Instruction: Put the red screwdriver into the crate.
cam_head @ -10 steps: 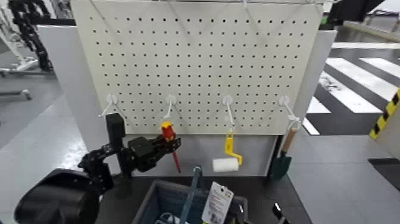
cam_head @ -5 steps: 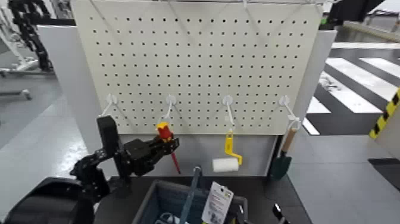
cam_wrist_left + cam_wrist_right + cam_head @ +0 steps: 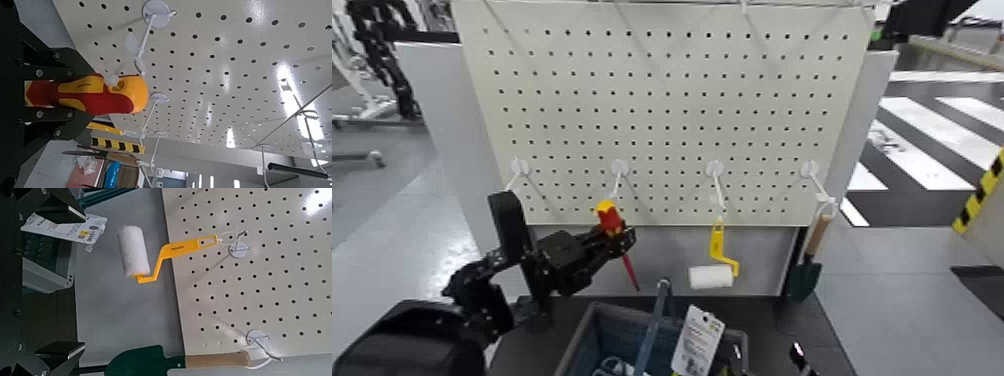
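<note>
One claw at work: left claw (image 3: 600,240) clamped on the red screwdriver (image 3: 612,232) at its pegboard hook (image 3: 619,172), so lift it clear, then lower over the crate (image 3: 594,335); right claw's open and empty.

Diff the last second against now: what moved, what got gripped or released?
The left gripper, shut on the red screwdriver, drew slightly toward the robot's left and a touch upward, taking the handle with it; the arm's elbow swung left too. No new grasp or release. The paint roller, trowel, pegboard and crate stayed put.
</note>
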`<state>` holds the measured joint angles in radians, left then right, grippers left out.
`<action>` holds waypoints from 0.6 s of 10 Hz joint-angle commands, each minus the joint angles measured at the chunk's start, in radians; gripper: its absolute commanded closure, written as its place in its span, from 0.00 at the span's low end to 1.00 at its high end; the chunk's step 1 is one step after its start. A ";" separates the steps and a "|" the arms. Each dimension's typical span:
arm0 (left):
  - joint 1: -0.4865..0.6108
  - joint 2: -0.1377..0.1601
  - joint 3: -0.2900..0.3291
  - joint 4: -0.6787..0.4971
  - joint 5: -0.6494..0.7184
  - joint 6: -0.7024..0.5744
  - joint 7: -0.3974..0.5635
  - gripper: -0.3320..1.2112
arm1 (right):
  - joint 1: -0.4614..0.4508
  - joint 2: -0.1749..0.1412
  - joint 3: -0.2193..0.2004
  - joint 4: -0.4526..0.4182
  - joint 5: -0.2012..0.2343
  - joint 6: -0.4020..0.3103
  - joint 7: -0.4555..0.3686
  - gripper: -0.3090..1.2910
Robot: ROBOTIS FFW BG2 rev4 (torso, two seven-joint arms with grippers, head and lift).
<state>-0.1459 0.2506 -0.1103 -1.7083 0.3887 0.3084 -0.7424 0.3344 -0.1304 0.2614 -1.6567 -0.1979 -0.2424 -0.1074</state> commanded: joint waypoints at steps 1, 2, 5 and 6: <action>0.028 -0.005 -0.005 -0.042 0.025 0.037 0.003 0.98 | 0.002 0.002 -0.001 0.000 0.000 0.002 0.000 0.29; 0.039 -0.005 -0.011 -0.053 0.033 0.055 0.003 0.98 | 0.002 0.003 -0.001 0.002 0.000 0.002 0.000 0.29; 0.112 -0.019 0.060 -0.132 0.013 0.152 0.000 0.98 | 0.003 0.005 -0.002 0.000 -0.002 0.002 0.000 0.29; 0.126 -0.021 0.073 -0.148 0.010 0.170 0.000 0.98 | 0.003 0.003 -0.002 0.000 -0.003 0.002 0.000 0.29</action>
<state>-0.0278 0.2311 -0.0460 -1.8465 0.4013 0.4674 -0.7424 0.3373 -0.1267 0.2593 -1.6564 -0.2002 -0.2408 -0.1074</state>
